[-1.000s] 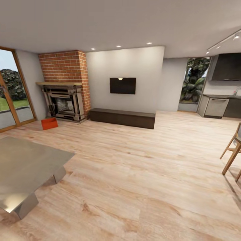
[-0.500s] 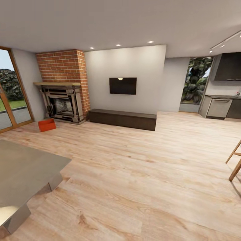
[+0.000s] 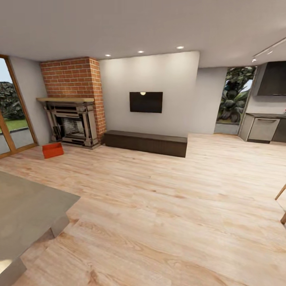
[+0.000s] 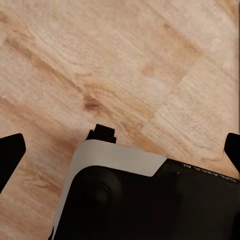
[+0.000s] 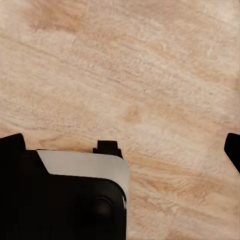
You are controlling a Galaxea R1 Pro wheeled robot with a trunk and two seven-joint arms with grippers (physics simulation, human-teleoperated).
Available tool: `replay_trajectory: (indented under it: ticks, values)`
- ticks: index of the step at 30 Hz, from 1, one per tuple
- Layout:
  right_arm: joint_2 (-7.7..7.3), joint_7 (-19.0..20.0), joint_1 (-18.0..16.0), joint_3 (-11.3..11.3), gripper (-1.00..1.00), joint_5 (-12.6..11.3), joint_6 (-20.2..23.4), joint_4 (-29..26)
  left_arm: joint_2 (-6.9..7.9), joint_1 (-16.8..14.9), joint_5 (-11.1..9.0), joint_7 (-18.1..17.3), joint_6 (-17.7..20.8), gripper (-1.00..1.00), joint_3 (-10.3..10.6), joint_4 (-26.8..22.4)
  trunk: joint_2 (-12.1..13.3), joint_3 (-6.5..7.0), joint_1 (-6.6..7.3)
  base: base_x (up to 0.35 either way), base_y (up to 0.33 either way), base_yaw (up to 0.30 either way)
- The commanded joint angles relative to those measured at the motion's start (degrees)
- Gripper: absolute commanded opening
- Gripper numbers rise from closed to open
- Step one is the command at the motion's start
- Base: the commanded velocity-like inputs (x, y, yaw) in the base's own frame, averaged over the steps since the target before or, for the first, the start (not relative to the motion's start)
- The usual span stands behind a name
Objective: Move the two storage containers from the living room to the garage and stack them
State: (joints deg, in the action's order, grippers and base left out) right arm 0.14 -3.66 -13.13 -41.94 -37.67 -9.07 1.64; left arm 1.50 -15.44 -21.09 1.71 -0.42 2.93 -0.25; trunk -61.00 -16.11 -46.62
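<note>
- We see the living room from the head view: light wood plank floor (image 3: 167, 206), red brick chimney (image 3: 71, 77), dark fireplace (image 3: 71, 125) under it.
- One orange-red storage container (image 3: 53, 150) sits on the plank floor just in front of the fireplace, toward its left side, near the glass door (image 3: 12, 115). Open top faces up; we cannot tell if it touches the hearth.
- We spot just one container here.
- Black TV (image 3: 145, 102) hangs on the white wall, long low dark bench (image 3: 145, 142) below it against the same wall, right of the fireplace.
- Grey table (image 3: 28, 210) fills the near-left corner, well apart from the container.
- Kitchen units (image 3: 265, 129) far right, a window (image 3: 233, 99) with foliage beside them; wooden chair legs (image 3: 281, 202) at the right edge.
- Left gripper (image 4: 122, 145): fingertips (image 4: 10, 152) sit at opposite picture edges, spread wide, nothing between them, plank floor beyond, part of the robot's dark body (image 4: 150, 200) underneath.
- Right gripper (image 5: 125, 145): fingertips (image 5: 232, 150) also far apart, spread, holding nothing, above wood floor.
</note>
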Motion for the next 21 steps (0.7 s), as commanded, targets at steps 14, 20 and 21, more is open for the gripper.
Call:
replay_trajectory:
  ticks: [14, 20, 21]
  values:
    - [0.03, 0.0, -0.1, -0.4, 1.00, -0.3, -0.2, 0.1, 0.06, 0.0, -0.4, 0.1, 0.0, 1.00, 0.3, 0.0, 0.0, -0.07, -0.03, 0.321, 0.000, 0.000]
    - [0.03, 0.0, -0.1, -0.4, 1.00, -0.3, -0.2, 0.1, 0.08, 0.0, -0.4, 0.1, -0.1, 1.00, 0.3, 0.0, 0.0, -0.07, -0.03, 0.321, 0.000, 0.000]
    - [0.03, 0.0, -0.1, -0.4, 1.00, -0.3, -0.2, 0.1, 0.08, 0.0, -0.4, 0.1, -0.1, 1.00, 0.3, 0.0, 0.0, -0.07, -0.03, 0.321, 0.000, 0.000]
